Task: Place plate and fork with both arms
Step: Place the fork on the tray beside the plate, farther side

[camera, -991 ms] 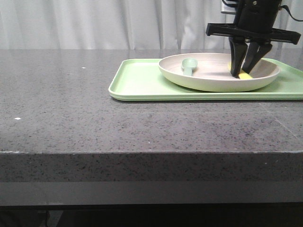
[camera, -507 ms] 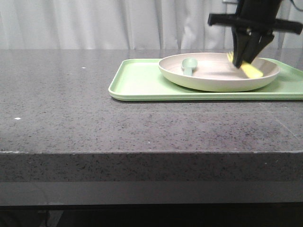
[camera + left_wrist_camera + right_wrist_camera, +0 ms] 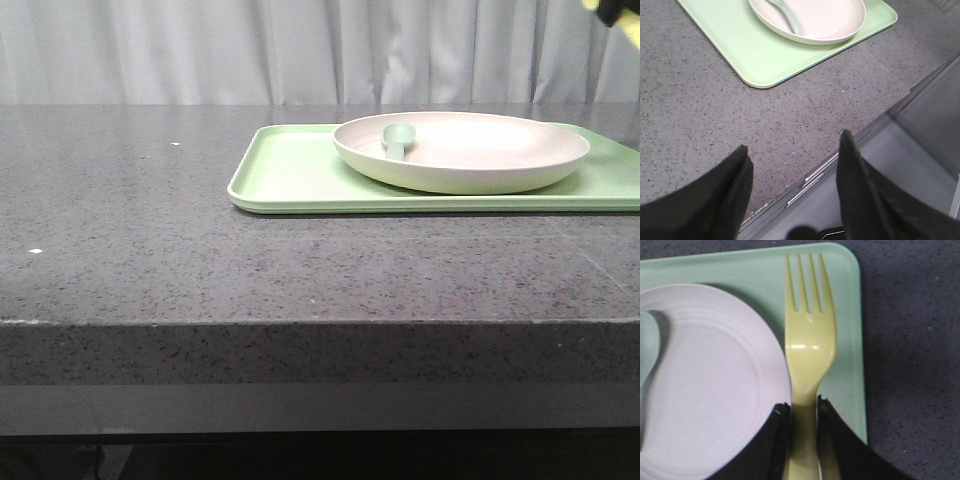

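**Fork lifted clear of plate; plate not yet touched**

Change noted: one second ago the right arm stood in the plate with its tips down at the fork. Half a second ago it was rising with the yellow piece pinched between them. Now the arm has left the front view almost entirely; only a dark-and-yellow scrap shows at the top right corner.

Right tool [image 3: 801, 412]: clamped on the handle of the fork [image 3: 807, 335]. The right wrist view shows the handle squeezed between the two black tips, tines pointing away. The fork hangs in the air over the far side of the plate [image 3: 462, 150] and the strip of tray [image 3: 290, 175] beside it. Height above the tray cannot be read from that view.

Left tool [image 3: 792, 170]: tips spread apart, nothing between them, hovering over the near edge of the counter [image 3: 120, 250], well apart from the tray.

Plate: sits on the green tray, unmoved across the three front pictures. A grey-green spoon [image 3: 398, 137] lies in it, bowl resting near the left rim.

Reading: the pick-up of the fork looks done and the grip looks centred on the handle, so the fork half of the job is in the carry stage. The plate half has not begun. I would expect the left arm to need a purchase on the plate's rim, and the loose spoon may slide when the plate tilts.
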You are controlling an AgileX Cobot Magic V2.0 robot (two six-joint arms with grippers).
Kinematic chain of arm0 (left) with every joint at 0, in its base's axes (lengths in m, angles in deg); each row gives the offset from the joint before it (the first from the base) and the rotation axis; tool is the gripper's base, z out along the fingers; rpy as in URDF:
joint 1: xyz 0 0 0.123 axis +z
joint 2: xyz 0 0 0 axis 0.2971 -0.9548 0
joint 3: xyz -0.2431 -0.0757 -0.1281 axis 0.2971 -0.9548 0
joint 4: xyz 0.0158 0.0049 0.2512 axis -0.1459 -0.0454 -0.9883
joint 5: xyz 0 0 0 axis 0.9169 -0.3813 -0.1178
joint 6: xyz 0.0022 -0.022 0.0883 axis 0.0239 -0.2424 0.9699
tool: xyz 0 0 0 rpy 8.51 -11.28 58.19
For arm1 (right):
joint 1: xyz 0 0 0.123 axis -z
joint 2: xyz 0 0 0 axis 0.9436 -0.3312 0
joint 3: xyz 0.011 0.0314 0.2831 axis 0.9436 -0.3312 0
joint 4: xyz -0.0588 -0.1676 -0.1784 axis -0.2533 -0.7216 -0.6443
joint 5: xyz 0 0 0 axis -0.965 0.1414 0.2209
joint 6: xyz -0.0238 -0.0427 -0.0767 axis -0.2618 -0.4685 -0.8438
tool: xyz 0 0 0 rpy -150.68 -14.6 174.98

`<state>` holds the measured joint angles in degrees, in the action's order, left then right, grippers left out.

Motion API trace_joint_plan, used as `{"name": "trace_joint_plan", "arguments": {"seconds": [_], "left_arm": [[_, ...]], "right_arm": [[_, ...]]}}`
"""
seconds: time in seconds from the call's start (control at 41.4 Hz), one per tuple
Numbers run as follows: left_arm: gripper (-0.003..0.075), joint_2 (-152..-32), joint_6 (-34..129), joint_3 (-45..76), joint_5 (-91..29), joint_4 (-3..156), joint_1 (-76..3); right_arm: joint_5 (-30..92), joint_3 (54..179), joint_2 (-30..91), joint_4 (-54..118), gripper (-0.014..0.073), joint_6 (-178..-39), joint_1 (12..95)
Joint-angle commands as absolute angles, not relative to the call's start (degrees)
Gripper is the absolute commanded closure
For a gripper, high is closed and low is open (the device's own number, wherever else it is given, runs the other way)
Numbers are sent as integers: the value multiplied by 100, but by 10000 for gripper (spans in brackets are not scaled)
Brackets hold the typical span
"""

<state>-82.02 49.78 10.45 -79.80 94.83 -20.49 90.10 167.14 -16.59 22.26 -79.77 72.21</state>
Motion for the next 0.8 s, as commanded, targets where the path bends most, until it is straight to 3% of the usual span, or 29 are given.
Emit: {"name": "trace_joint_plan", "arguments": {"seconds": [0.0, 0.604, 0.773], "left_arm": [[342, -8167, 4985, 1190, -7755, 9811, -2034], [342, -8167, 4985, 1190, -7755, 9811, -2034], [342, -8167, 4985, 1190, -7755, 9811, -2034]], "right_arm": [[9515, 16716, -1400, 2387, 561, -8208, 7390], [9480, 16363, -2501, 2565, 559, -8661, 7451], [9465, 16363, -2556, 2554, 480, -8661, 7451]]}}
